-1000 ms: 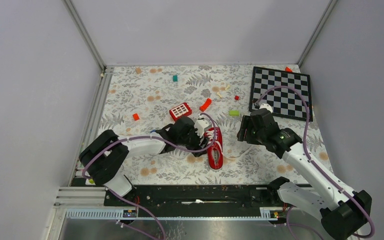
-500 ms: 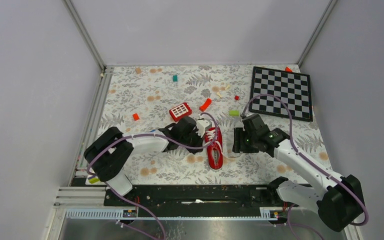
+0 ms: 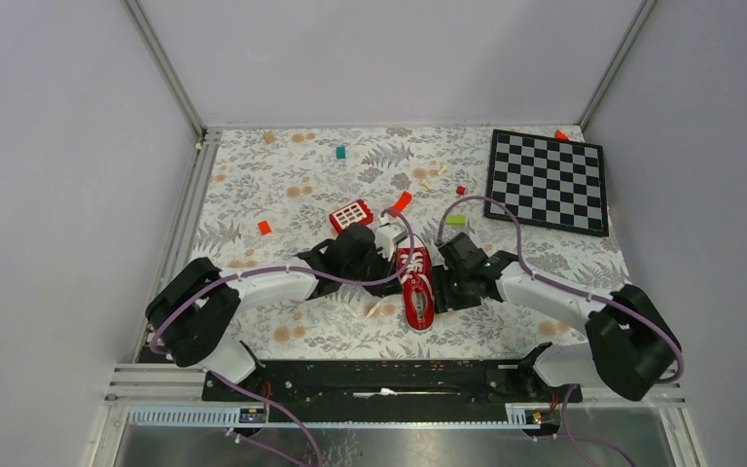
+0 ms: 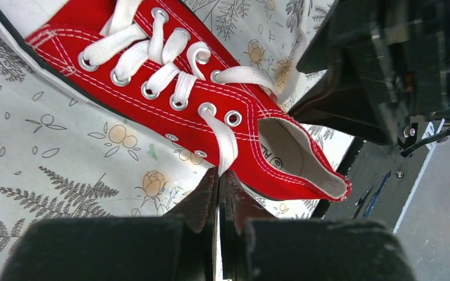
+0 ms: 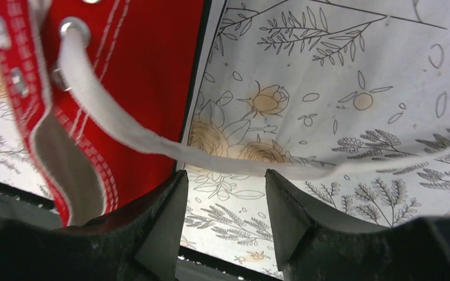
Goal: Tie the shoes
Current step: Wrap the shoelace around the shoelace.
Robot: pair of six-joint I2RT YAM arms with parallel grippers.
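The shoe [image 3: 416, 285], a small red canvas sneaker with a white toe cap, lies on the floral table between both arms. In the left wrist view the shoe [image 4: 176, 99] shows its open collar and loose white laces. My left gripper [image 4: 220, 178] is shut on the white lace [image 4: 225, 146] that comes from a top eyelet on the shoe's left side. In the right wrist view my right gripper [image 5: 225, 181] stands open beside the shoe [image 5: 123, 88]. The other white lace [image 5: 152, 143] runs across just past its fingertips. Nothing sits between the jaws.
A chessboard [image 3: 548, 180] lies at the back right. A red block with white squares [image 3: 350, 214] and a red-orange piece [image 3: 400, 201] sit just behind the shoe. A green block [image 3: 456, 220], a teal block [image 3: 340, 152] and a small red cube [image 3: 265, 227] are scattered about.
My left gripper has shut on the left lace. My right arm has swung left and down from near the chessboard to the shoe's right side.
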